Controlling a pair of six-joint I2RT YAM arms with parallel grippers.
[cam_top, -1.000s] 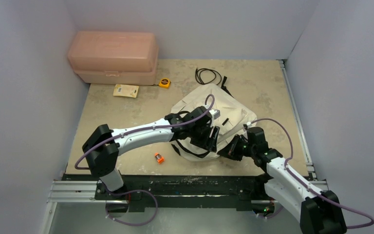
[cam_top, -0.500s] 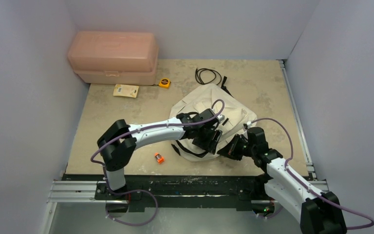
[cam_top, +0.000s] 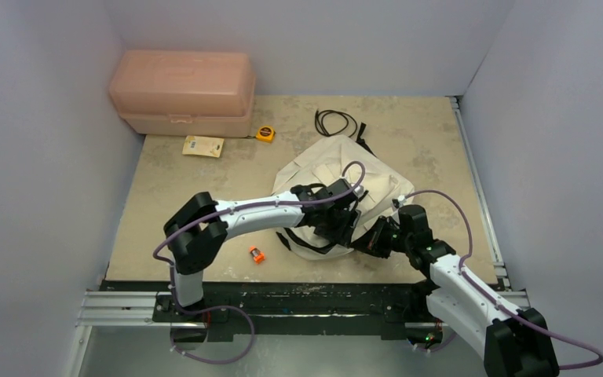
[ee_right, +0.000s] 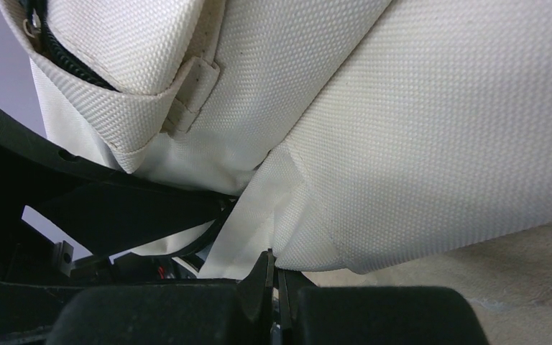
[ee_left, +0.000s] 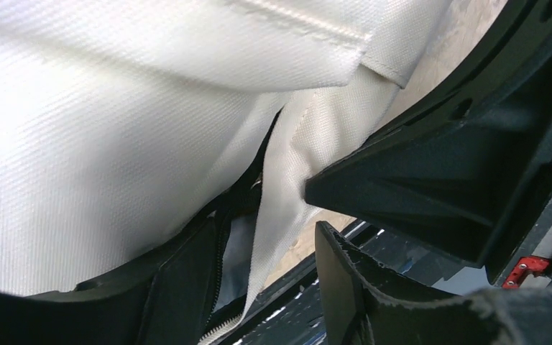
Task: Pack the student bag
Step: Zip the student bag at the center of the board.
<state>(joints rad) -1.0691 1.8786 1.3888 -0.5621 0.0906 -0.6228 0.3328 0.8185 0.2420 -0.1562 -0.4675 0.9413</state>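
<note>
The student bag (cam_top: 338, 161), cream fabric with black zipper lines, lies in the middle of the table. My left gripper (cam_top: 339, 225) is at the bag's near edge. In the left wrist view its fingers (ee_left: 180, 287) stand apart, open, with a loose zipper-edged flap (ee_left: 280, 208) hanging between them, not pinched. My right gripper (cam_top: 367, 239) comes in from the right, close against the left one. In the right wrist view, the right gripper (ee_right: 274, 277) is shut on a fold of the bag's cream fabric (ee_right: 417, 129) at its lower edge.
A pink plastic box (cam_top: 182, 93) stands at the back left. In front of it lie a yellow packet (cam_top: 203, 146) and a yellow tape measure (cam_top: 264, 133). A black cable (cam_top: 335, 122) lies behind the bag. A small orange item (cam_top: 257, 254) sits near the front edge.
My left arm has moved down, bringing its gripper lower at the bag's near edge and narrowing its jaws slightly. The right gripper has closed fully on the fabric.
</note>
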